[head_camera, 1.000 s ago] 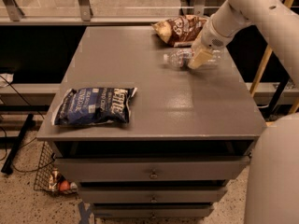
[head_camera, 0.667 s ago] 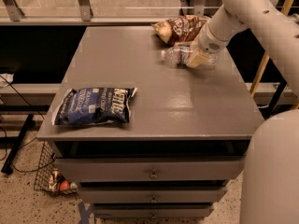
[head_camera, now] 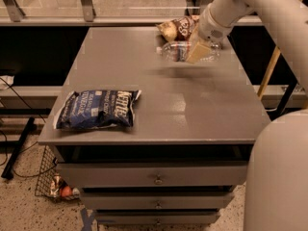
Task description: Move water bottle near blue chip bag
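The water bottle [head_camera: 172, 50] lies on its side, clear with a red-and-blue label band, at the far right of the grey cabinet top [head_camera: 159, 105]. My gripper [head_camera: 198, 52] comes down from the upper right and is shut on the bottle's middle. It holds the bottle slightly above the surface, with a shadow beneath it. The blue chip bag [head_camera: 98, 109] lies flat near the front left corner, far from the bottle.
A brown-and-cream chip bag [head_camera: 175, 28] lies at the back edge just behind the bottle. The cabinet has drawers [head_camera: 156, 179] below. A wire basket [head_camera: 50, 179] sits on the floor at the left. My white body [head_camera: 279, 177] fills the lower right.
The gripper has closed on the water bottle, lifted it off the surface and shifted it slightly left. The blue chip bag has not moved.
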`<state>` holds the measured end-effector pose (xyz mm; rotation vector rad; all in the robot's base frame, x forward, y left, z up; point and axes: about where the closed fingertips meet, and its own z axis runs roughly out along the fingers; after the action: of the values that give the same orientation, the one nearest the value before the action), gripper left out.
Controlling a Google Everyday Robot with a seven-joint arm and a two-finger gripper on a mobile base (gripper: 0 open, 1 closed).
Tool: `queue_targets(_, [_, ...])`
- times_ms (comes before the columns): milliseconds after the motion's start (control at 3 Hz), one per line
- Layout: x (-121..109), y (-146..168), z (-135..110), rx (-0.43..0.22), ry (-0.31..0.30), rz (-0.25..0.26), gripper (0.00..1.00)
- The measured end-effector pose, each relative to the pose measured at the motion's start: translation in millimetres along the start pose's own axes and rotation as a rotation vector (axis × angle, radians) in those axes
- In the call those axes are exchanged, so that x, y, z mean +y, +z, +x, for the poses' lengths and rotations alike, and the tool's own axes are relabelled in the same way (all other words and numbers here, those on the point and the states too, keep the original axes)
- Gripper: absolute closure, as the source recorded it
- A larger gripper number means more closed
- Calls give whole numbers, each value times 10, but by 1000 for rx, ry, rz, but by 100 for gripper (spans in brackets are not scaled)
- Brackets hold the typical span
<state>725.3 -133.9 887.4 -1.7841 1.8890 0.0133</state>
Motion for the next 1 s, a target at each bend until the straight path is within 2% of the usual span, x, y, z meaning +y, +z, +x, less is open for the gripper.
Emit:
queue_targets(333, [184, -275, -328, -23, -39, -45, 100])
queue_targets(667, [511, -475, -649, -50, -11, -102, 100])
queue_targets(1000, [553, -442, -663, -46, 0, -112, 100])
